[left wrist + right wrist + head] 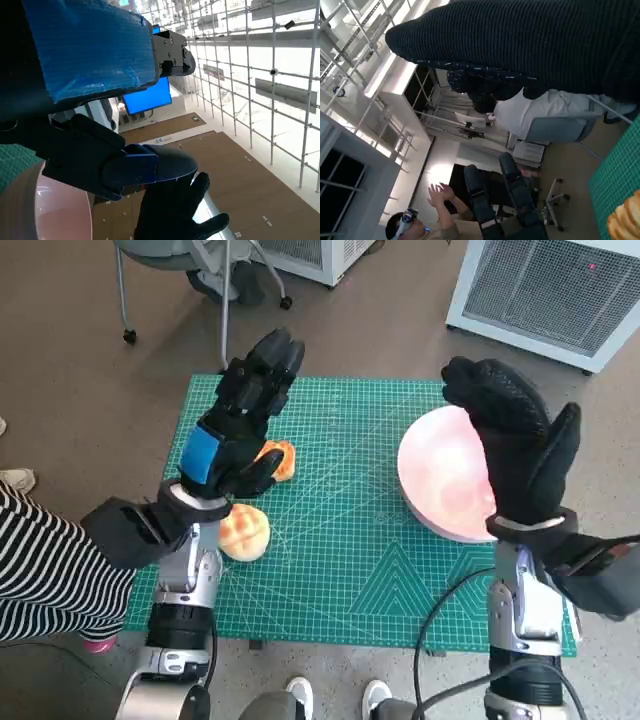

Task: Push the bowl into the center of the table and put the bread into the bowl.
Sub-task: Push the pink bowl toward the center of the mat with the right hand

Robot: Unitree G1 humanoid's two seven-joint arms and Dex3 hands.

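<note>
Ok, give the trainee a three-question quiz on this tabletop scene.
1. True or false: the pink bowl sits toward the right hand side of the green mat.
2. Which hand hovers over the bread? A) left hand B) right hand
3. Fill in: the bowl holds ____ bread.

Key: 1 true; 2 A; 3 no

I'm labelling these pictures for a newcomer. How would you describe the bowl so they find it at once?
Find the green cutting mat covering the table. The bowl sits at its right side, partly under the robot's gloved right hand. It is the only big, round, pale pink thing there; the bread pieces near the left hand are small and golden.
</note>
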